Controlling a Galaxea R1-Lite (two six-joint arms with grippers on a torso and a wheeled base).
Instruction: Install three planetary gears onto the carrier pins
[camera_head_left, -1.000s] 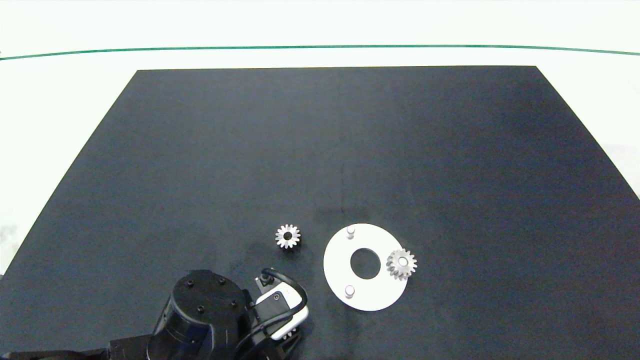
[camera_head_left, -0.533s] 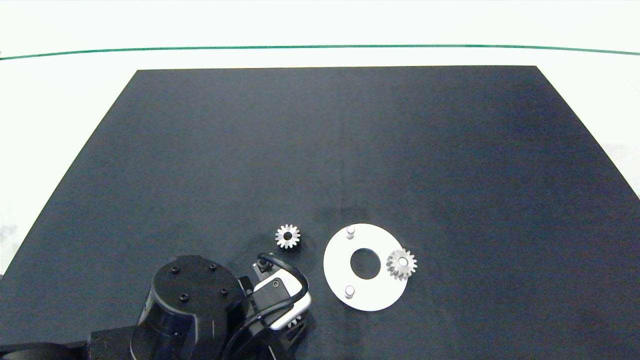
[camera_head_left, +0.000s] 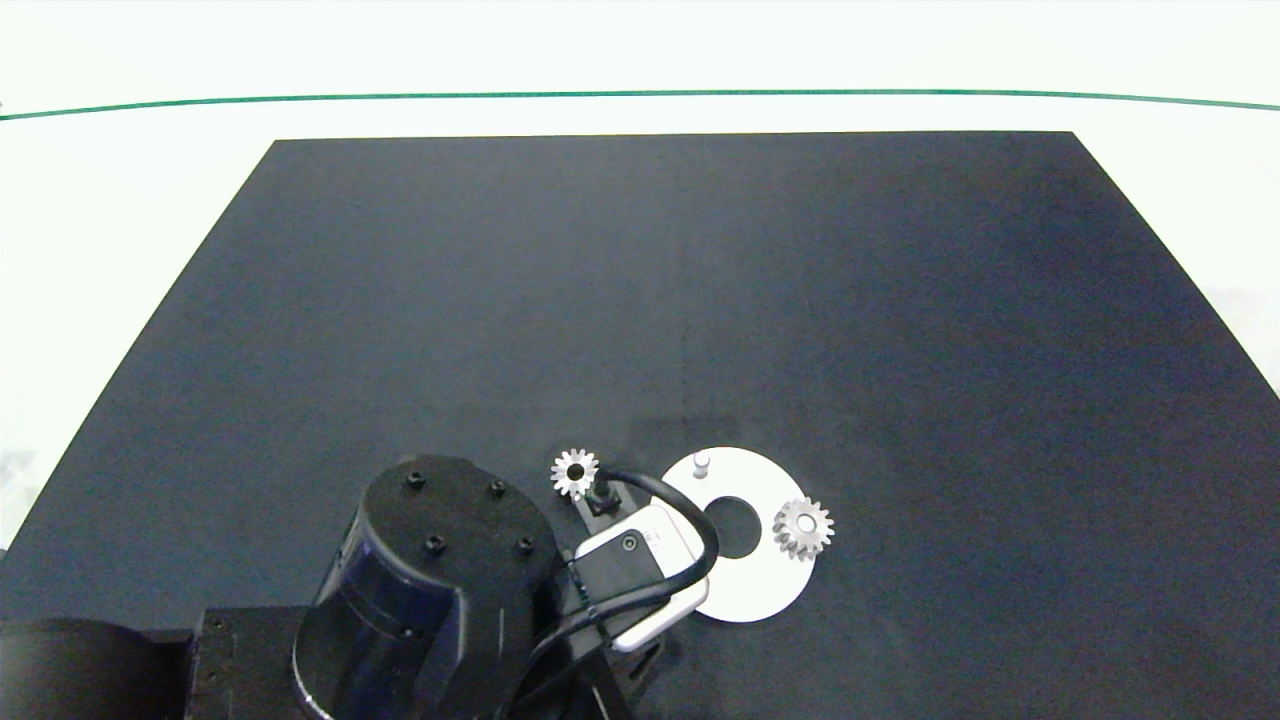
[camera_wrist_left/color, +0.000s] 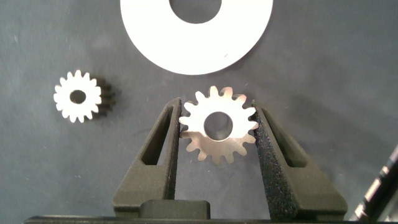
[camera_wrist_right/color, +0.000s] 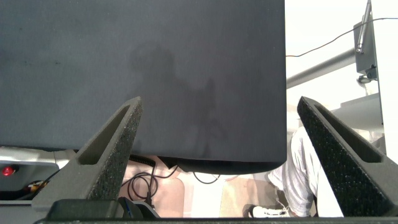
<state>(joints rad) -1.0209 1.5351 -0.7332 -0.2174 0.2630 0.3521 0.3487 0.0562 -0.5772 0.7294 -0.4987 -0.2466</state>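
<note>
My left gripper (camera_wrist_left/color: 218, 115) is shut on one silvery planetary gear (camera_wrist_left/color: 219, 124), holding it above the mat just short of the white disc (camera_wrist_left/color: 155, 37). In the head view the left arm (camera_head_left: 440, 580) covers the disc's (camera_head_left: 760, 590) left side and hides the near carrier pin. The far pin (camera_head_left: 701, 462) stands bare. A second gear (camera_head_left: 803, 527) sits on the right-hand pin. The third gear (camera_head_left: 575, 473) (camera_wrist_left/color: 78, 96) lies flat on the mat left of the disc. My right gripper (camera_wrist_right/color: 219, 102) is open and holds nothing; it is out of the head view.
The black mat (camera_head_left: 700, 300) covers the table, with white table surface around it. The right wrist view shows the mat's edge (camera_wrist_right/color: 217, 167), cables on the floor and a person's leg (camera_wrist_right/color: 301, 168) beyond it.
The left arm has moved away from the table's front edge, forward and right, carrying its gear. It now overlaps the disc's left side and hides the near pin.
</note>
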